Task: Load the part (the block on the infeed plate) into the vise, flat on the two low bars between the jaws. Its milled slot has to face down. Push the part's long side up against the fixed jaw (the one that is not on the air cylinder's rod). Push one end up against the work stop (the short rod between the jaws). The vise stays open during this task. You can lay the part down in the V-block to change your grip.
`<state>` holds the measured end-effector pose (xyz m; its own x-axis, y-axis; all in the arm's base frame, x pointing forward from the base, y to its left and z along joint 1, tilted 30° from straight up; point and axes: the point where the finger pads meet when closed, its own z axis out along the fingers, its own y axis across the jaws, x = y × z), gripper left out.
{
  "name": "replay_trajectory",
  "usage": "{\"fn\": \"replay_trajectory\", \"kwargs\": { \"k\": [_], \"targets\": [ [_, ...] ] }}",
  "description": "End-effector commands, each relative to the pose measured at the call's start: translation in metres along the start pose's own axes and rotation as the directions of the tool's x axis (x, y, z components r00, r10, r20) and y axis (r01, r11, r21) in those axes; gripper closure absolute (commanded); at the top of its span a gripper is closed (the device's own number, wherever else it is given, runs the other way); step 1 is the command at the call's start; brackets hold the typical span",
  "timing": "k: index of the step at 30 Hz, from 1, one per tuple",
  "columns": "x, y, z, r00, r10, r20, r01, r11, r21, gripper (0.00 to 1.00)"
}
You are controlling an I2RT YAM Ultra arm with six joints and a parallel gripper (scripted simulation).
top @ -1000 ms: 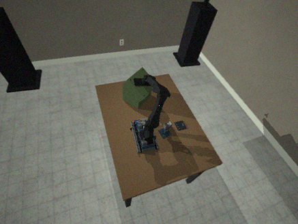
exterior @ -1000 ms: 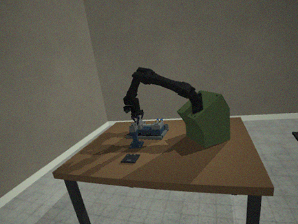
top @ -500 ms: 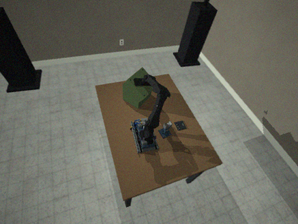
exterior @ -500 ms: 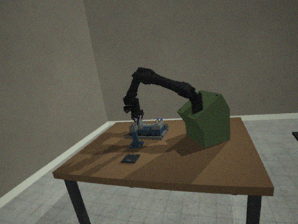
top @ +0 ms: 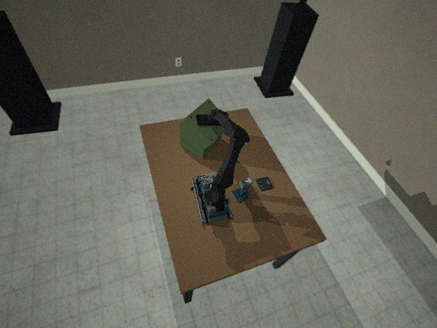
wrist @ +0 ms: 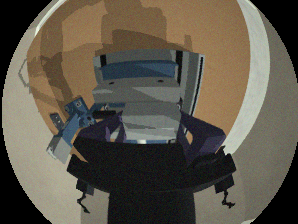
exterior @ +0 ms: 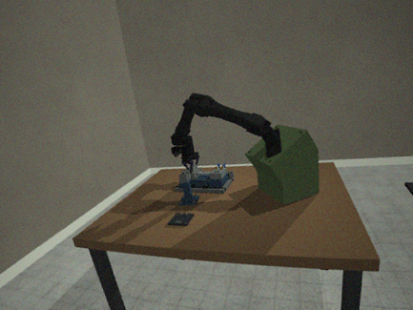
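Note:
My gripper [exterior: 191,162] [wrist: 151,116] points down over the vise [top: 218,215] [exterior: 209,180] [wrist: 140,69], shut on the part. The part [wrist: 151,125] is a light grey block whose upper face shows between the two purple-black fingers. It is low, at the jaws; whether it touches the bars, the fixed jaw or the work stop cannot be told. Its slot is not visible. A grey vise jaw [wrist: 132,93] lies just beyond the part in the wrist view. The infeed plate [top: 264,183] [exterior: 181,220] [wrist: 56,120] is dark and bears no block.
The V-block stand [top: 240,195] [exterior: 187,190] [wrist: 70,132], blue with a grey top, stands close beside the vise, between it and the infeed plate. A large green faceted block [top: 199,137] [exterior: 292,167] is at the arm's base on the wooden table [top: 175,164] [exterior: 306,228].

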<state>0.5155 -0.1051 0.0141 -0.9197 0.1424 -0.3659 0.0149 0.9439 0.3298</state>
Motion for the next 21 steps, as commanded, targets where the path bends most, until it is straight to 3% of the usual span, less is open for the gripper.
{"fn": "replay_trajectory", "kwargs": {
  "k": [1,21],
  "targets": [
    [-0.0065,-0.0068,-0.0125,0.999,0.007,0.036,-0.008,1.0,0.016,1.0],
    [-0.0012,-0.0087,-0.006,1.0,0.015,0.021,-0.015,1.0,0.013,1.0]
  ]
}}
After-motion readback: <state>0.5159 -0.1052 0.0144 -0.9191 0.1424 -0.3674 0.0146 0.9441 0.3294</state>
